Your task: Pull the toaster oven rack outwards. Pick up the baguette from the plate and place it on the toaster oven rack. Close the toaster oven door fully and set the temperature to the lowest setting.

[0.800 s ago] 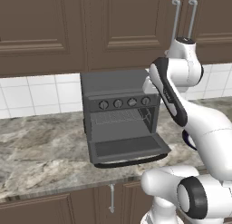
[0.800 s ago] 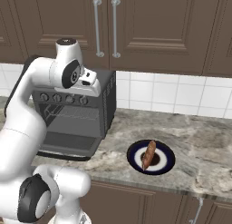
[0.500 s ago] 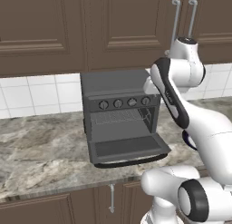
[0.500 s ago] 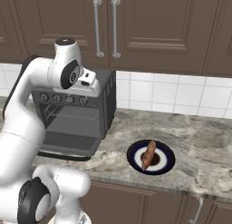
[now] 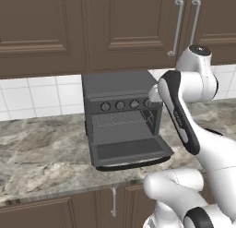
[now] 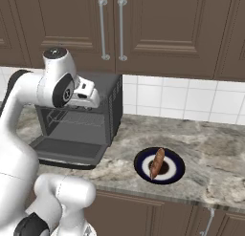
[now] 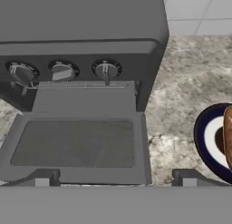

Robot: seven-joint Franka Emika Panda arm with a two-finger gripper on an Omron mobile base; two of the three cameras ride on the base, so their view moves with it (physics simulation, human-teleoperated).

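Observation:
The dark grey toaster oven (image 5: 117,86) stands on the counter against the tiled wall. Its door (image 5: 131,151) lies folded down flat, with the black handle at its front edge. The wire rack (image 5: 120,118) sits inside the cavity. My gripper (image 7: 115,180) hovers open above the oven's front right, looking down on the knobs (image 7: 105,69) and the open door (image 7: 74,143), with nothing between its fingers. To the oven's right, the orange-brown baguette (image 6: 156,162) lies on the dark blue plate (image 6: 174,175), which also shows at the right edge of the hand view (image 7: 206,141).
Marble counter (image 6: 210,154) runs right of the plate and left of the oven (image 5: 41,148). Brown wall cabinets (image 6: 158,29) hang close above the oven. Drawer fronts with handles (image 5: 113,201) sit below the counter edge.
The hand has sunk slightly toward the oven's front. Oven, door, plate and baguette have stayed where they were.

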